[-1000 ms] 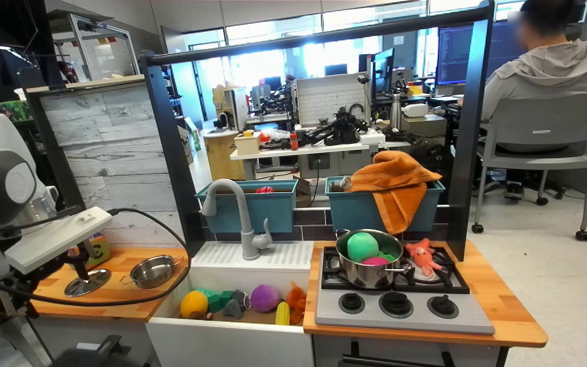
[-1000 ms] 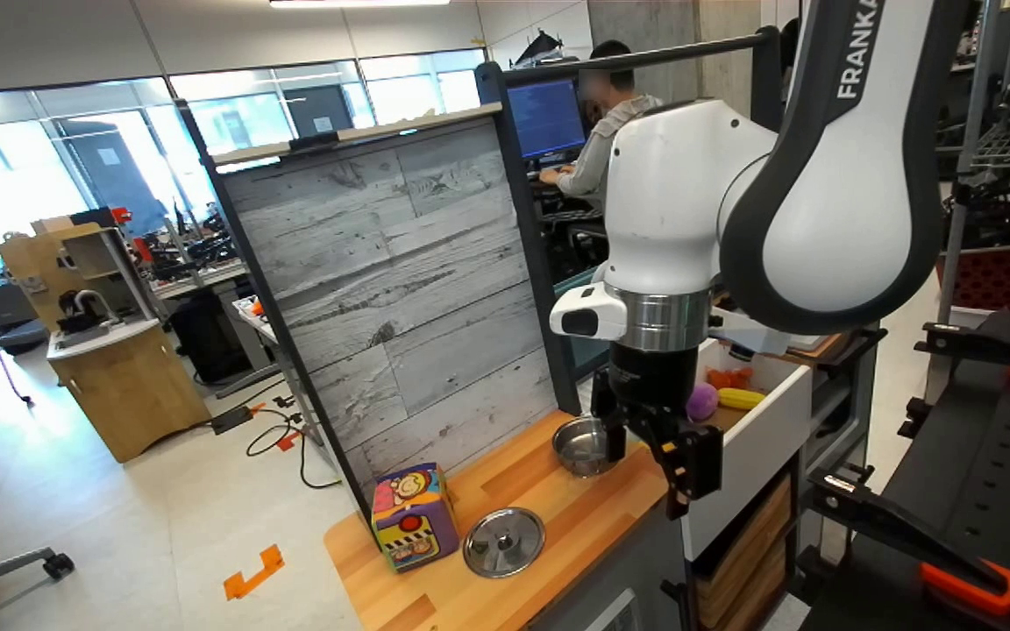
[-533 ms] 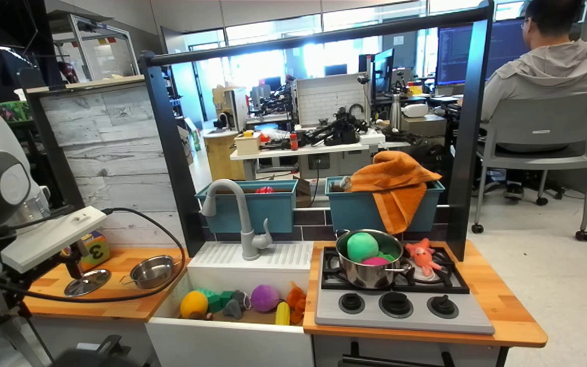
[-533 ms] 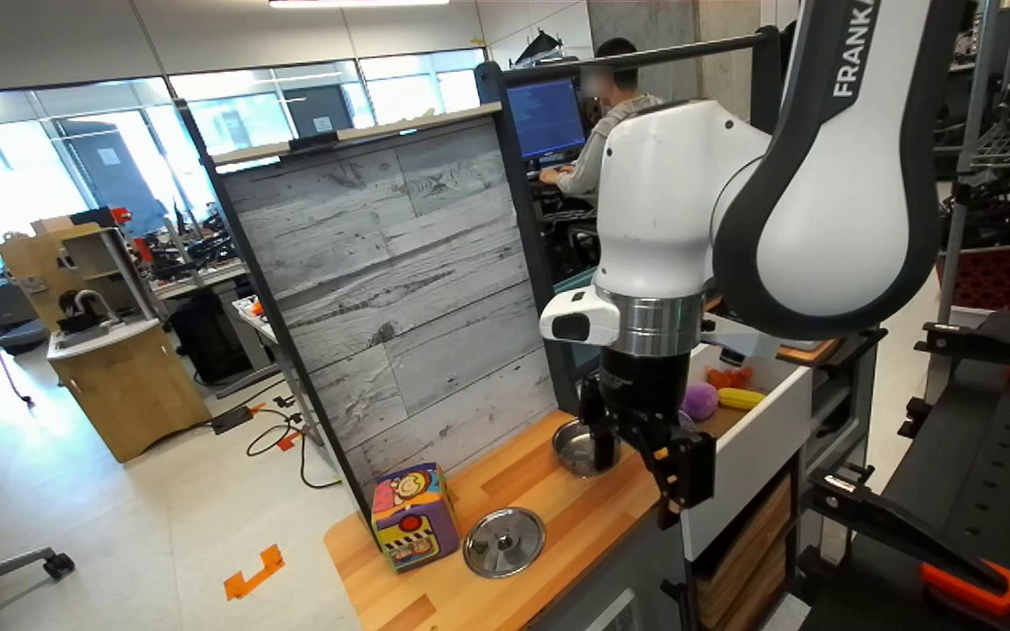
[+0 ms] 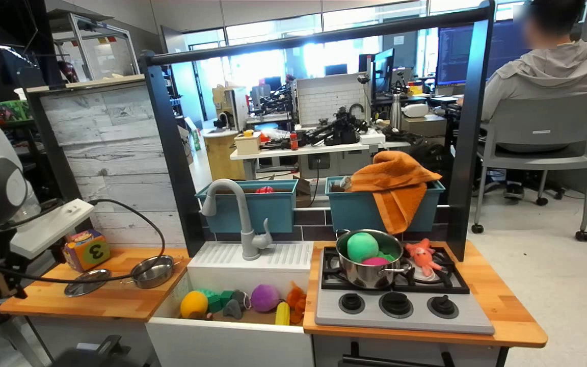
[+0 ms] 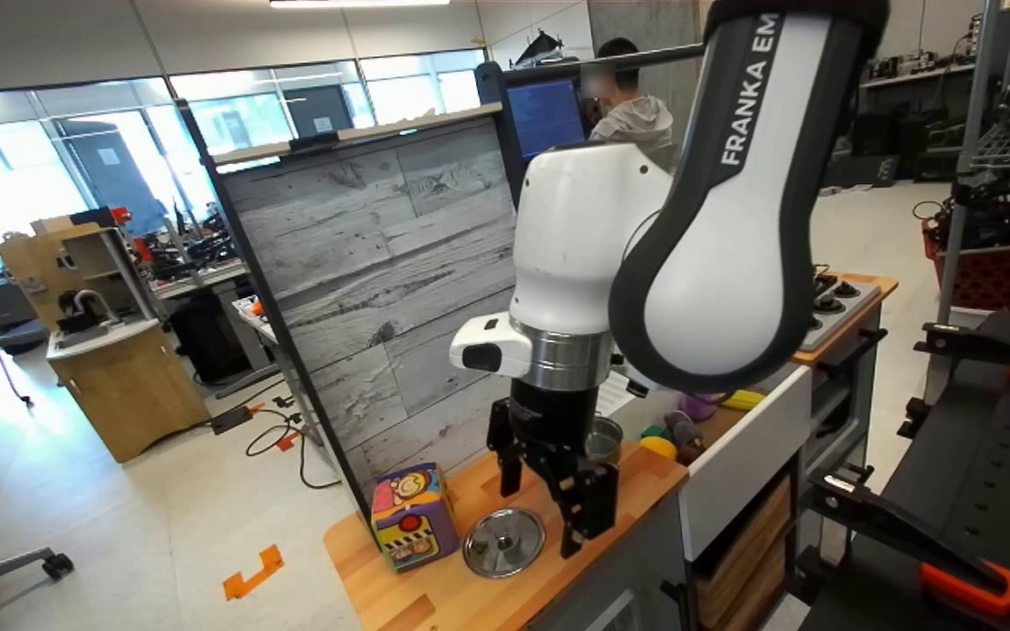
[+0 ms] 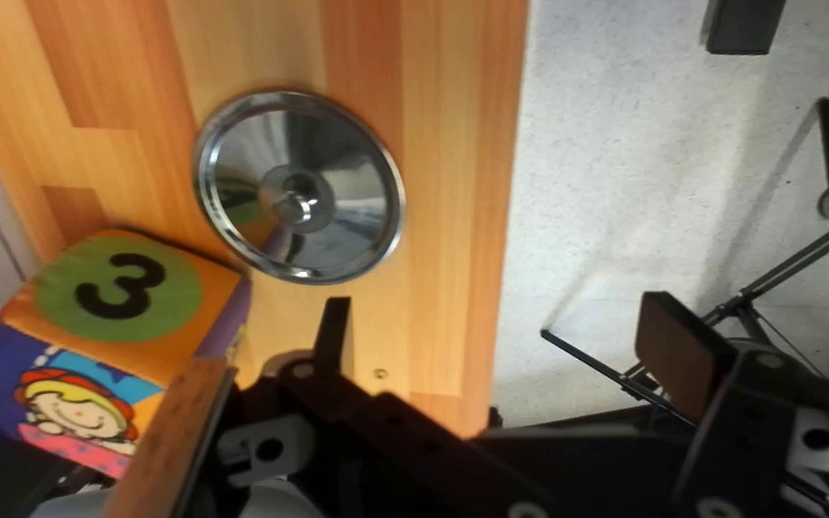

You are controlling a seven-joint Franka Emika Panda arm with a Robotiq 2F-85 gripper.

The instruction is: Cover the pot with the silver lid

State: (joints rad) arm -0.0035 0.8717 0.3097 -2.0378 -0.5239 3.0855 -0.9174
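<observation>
- In an exterior view, I see the silver lid (image 5: 85, 287) on the counter (image 5: 112, 302), just beside the toy cube (image 5: 88, 251); the pot (image 5: 157, 276) stands farther from the cube.
- In an exterior view, the fingers (image 6: 593, 501) point down near the cube.
- In the wrist view, they're spread wide.

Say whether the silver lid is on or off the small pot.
Off: the silver lid lies flat on the wooden counter, apart from the small pot, whose open top shows in an exterior view.
</observation>
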